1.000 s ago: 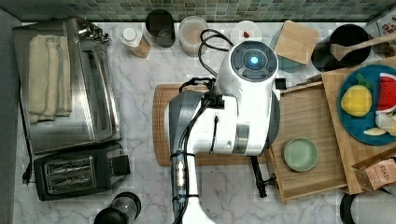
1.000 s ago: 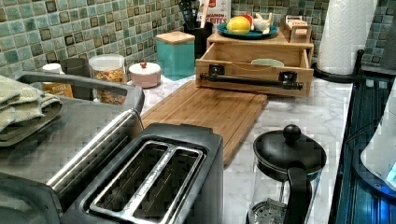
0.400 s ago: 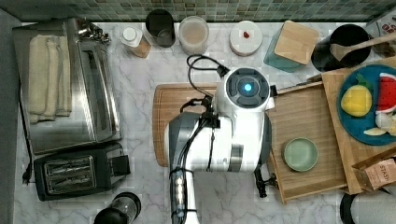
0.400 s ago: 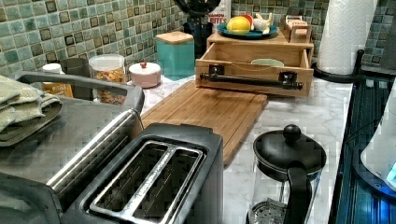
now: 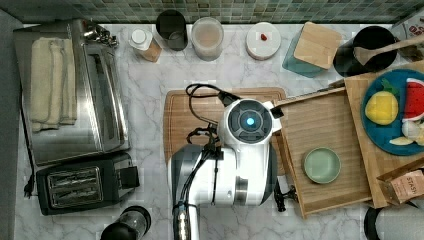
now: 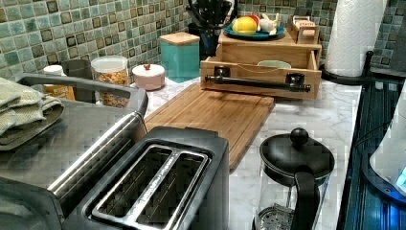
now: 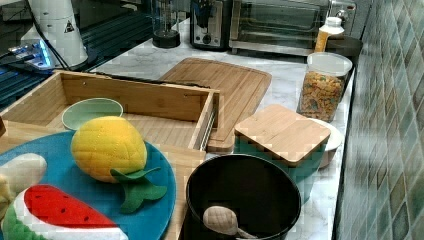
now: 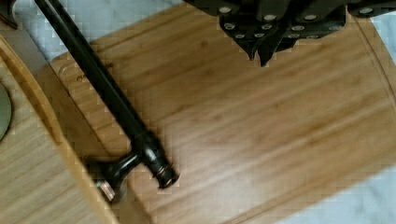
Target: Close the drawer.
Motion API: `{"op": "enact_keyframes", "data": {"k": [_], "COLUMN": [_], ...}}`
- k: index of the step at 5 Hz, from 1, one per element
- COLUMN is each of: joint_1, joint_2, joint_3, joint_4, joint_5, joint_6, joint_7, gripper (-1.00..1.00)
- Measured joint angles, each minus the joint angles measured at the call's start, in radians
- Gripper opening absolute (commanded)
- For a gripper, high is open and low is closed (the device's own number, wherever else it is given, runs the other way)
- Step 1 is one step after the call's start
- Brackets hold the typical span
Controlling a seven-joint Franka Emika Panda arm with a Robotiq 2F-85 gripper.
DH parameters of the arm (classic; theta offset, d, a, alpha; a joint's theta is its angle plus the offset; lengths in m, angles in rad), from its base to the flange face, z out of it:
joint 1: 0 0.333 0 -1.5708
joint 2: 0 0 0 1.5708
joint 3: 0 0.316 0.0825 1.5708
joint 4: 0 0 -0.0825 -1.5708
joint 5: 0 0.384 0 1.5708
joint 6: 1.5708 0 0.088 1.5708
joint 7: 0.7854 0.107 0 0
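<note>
The drawer [image 5: 325, 125] is a shallow light-wood tray standing pulled out at the top view's right, with a green bowl [image 5: 322, 165] inside it. Its black bar handle [image 8: 107, 93] runs across the front and overhangs the wooden cutting board [image 8: 261, 140]. In the wrist view my gripper [image 8: 261, 58] hangs over the cutting board, apart from the handle, fingertips together and holding nothing. In the top view my arm [image 5: 247, 150] covers the board just left of the drawer front. The drawer [image 6: 261, 72] and its handle [image 6: 258, 82] face the left view; the right view shows the drawer [image 7: 125, 100] open.
A blue plate [image 5: 395, 112] of toy fruit sits on the box above the drawer. A teal container with a wooden lid [image 5: 312, 47], jars and a black pot line the back wall. A toaster oven [image 5: 95, 90], a toaster [image 5: 80, 185] and a French press [image 6: 292, 177] stand beyond the board.
My arm has moved toward the top view's bottom and slightly left, staying over the cutting board beside the drawer front. The drawer has not moved.
</note>
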Motion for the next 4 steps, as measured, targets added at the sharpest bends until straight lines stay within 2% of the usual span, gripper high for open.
{"op": "enact_keyframes", "data": {"k": [1,2,3,4], "joint_1": [0.021,0.054,0.067,0.063], "joint_2": [-0.033,-0.079,-0.100,-0.082], "joint_3": [0.010,0.012,0.018,0.015], "joint_4": [-0.057,-0.148,-0.211,-0.236], "joint_5": [-0.039,-0.045,-0.069,-0.087], "joint_6": [0.033,0.187,0.242,0.242], "joint_7": [-0.062,-0.162,-0.366,-0.410], "gripper": [-1.00,-1.00,-1.00,-1.00]}}
